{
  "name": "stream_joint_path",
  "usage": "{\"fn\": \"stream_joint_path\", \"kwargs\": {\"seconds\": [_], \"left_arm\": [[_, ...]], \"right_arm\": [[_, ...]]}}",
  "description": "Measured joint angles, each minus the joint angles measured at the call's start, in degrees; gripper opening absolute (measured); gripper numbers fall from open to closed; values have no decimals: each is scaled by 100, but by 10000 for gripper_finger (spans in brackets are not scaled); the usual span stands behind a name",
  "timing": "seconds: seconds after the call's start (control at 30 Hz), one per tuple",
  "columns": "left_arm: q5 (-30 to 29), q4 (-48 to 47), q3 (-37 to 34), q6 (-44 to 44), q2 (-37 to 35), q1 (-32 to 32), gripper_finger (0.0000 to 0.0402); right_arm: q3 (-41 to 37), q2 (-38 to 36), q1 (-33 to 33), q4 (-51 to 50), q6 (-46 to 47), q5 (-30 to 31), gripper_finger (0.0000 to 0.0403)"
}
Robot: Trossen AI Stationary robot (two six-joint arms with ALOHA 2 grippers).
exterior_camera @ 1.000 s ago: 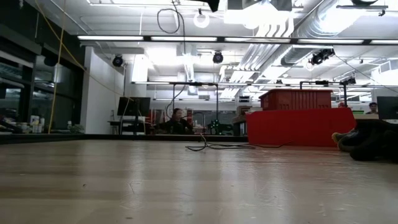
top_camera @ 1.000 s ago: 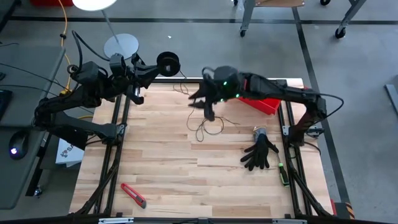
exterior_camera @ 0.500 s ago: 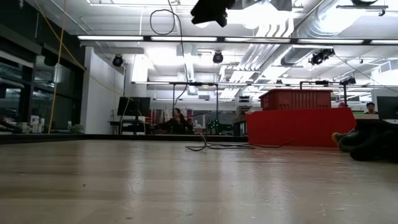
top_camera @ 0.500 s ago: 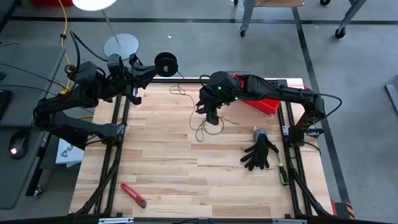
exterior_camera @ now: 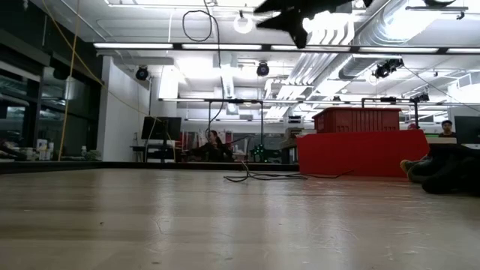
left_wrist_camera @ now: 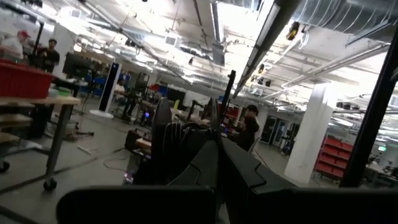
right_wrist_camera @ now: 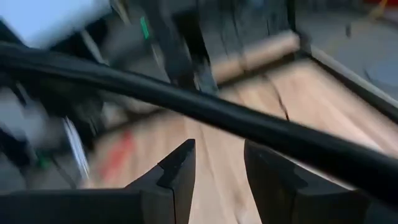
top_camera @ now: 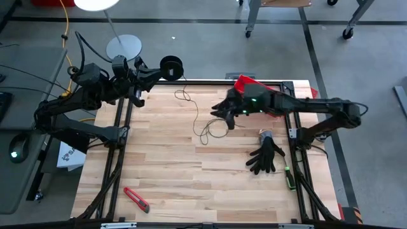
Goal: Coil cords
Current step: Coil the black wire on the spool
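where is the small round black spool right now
In the high view the small round black spool sits just past the wooden table's far edge, toward its left side, held at the tip of the left hand.

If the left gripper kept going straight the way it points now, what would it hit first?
Nothing new: the left gripper is already at the black spool at the table's far edge. Beyond that, the line looks free, though depth is unclear.
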Motion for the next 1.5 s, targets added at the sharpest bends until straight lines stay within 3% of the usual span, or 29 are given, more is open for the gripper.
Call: {"fn": "stream_joint_path", "kwargs": {"seconds": [0.07, 0.2, 0.4, 0.53, 0.73, 0.87, 1.2, 1.5], "left_arm": [[6, 12, -2, -170, 88, 0, 0], [29, 144, 0, -468, 390, 4, 0], [59, 807, -2, -430, 623, 89, 0], [57, 793, -2, -475, 635, 116, 0], [-10, 855, -2, -430, 664, 76, 0], [-51, 1000, -2, -377, 754, 76, 0], [38, 1312, 0, -578, 943, 64, 0], [57, 1322, 0, -576, 909, 39, 0]], "right_arm": [[-255, -77, 39, 714, 210, 73, 129], [0, 139, 49, 989, 60, 85, 129], [698, 562, 39, 649, -866, 79, 129], [996, 600, 39, 246, -1283, 394, 129], [1267, 600, 36, 244, -1510, 324, 129], [1260, 639, 1, 359, -1414, 680, 129], [1258, 942, -7, 1221, -913, 677, 129], [1256, 941, -10, 1315, -952, 867, 129]]}}
